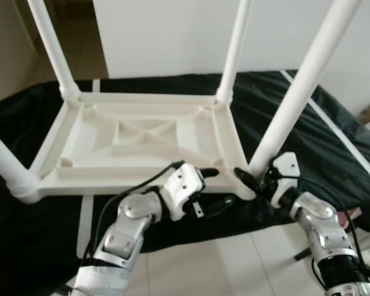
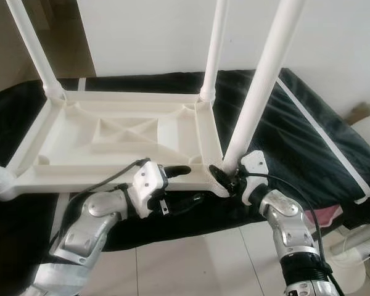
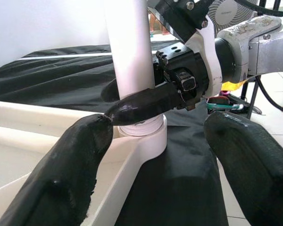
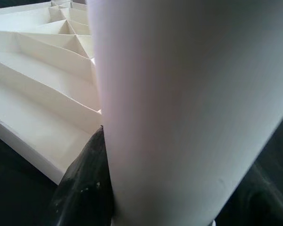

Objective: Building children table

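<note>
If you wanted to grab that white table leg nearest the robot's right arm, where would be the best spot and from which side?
Probably low on the near right leg, just above its corner socket, coming from the robot's side. The leg is a smooth round tube standing upright, so two fingers can close across it. The right gripper is already clamped there; the left gripper is open beside it.

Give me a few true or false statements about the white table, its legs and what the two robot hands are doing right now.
1. The white table lies upside down on a black cloth. True.
2. The right hand grips the base of the near right leg. True.
3. The left hand is shut on a leg. False: it is open beside the table's near corner.
4. The table has only two legs fitted. False: four legs stand up.
</note>
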